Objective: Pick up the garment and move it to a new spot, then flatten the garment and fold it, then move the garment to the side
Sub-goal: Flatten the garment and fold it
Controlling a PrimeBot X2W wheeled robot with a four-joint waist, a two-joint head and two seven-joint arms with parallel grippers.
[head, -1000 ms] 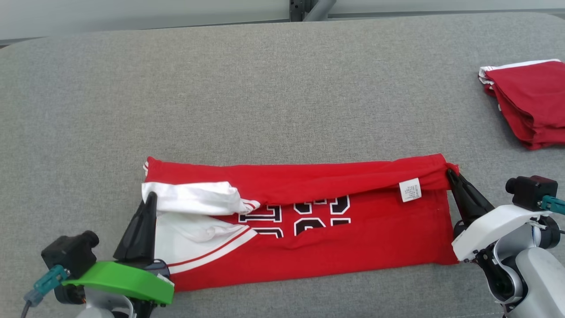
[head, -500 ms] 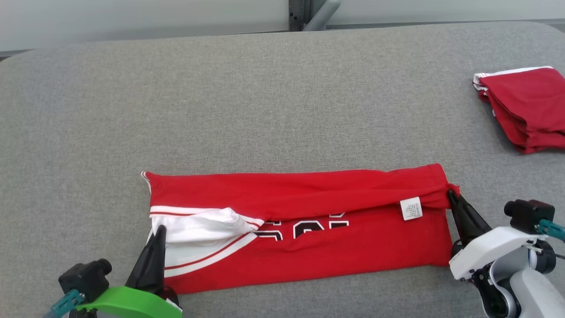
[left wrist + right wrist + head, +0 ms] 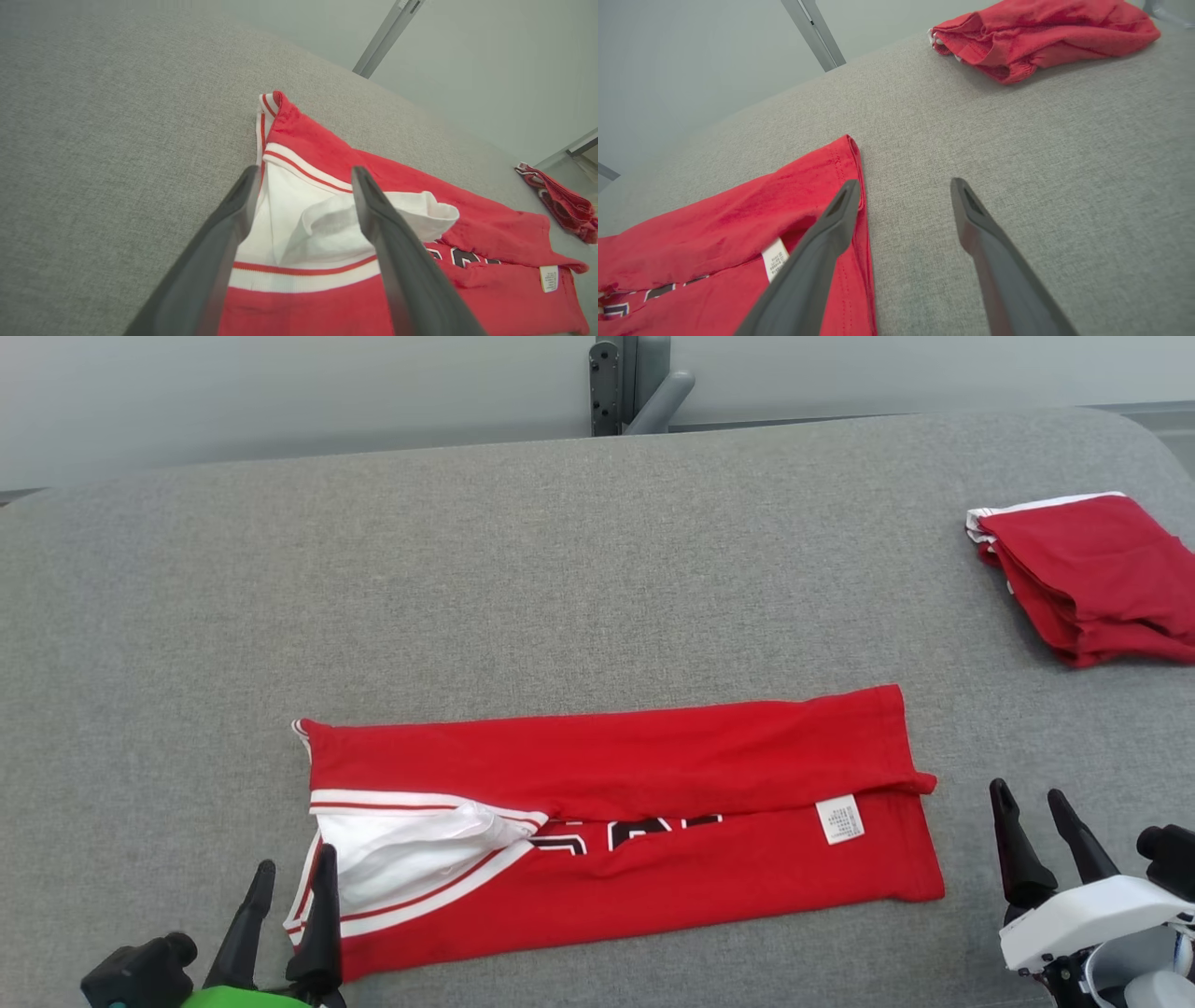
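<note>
Toward the near edge of the grey padded table (image 3: 560,569): the red jersey (image 3: 653,765) lies as a long flat band, its far long side folded over toward the robot.
Jersey's left end: a white sleeve panel (image 3: 411,849) with red stripes sits bunched, poking out from under the fold.
Lettering: the black characters with white outline (image 3: 653,829) are mostly covered by the fold, so they cannot be read.
Care tag: a small white label (image 3: 839,819) sits near the right end, its print too small to read.
Left gripper (image 3: 297,859): its fingers are spread at the white end and grip nothing; whether a finger brushes the cloth cannot be told.
Right gripper (image 3: 1027,791): its fingers are spread just beside the right hem, clear of the cloth.
Far right of table: a second red garment (image 3: 1092,579) lies folded, well apart.
Risk, crease: the next fold would probably trap the bunched sleeve and leave a lump.
Risk, grip: pinching only the top layer could peel the fold open.
Risk, skew: uneven lifting by the two arms may twist the band.
</note>
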